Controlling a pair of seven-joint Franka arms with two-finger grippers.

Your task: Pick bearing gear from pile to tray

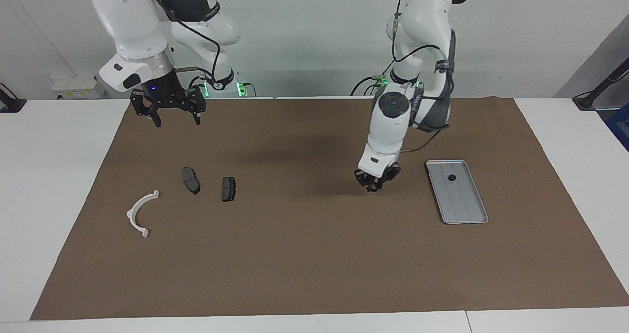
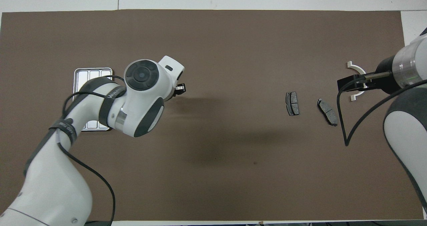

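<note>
Tray with one small black round piece inside

shells: glossy white casings are covering both arms
joints: dark grey sleeves and round dark grey caps are showing at the bends
cables: thin black cables are looping along each arm
bands: black straps with white lettering are wrapping the links
wrists: silver rings are sitting above each black hand, left hand, right hand
lights: green lamps are glowing at the bases; a blue one is glowing above the right hand
</note>
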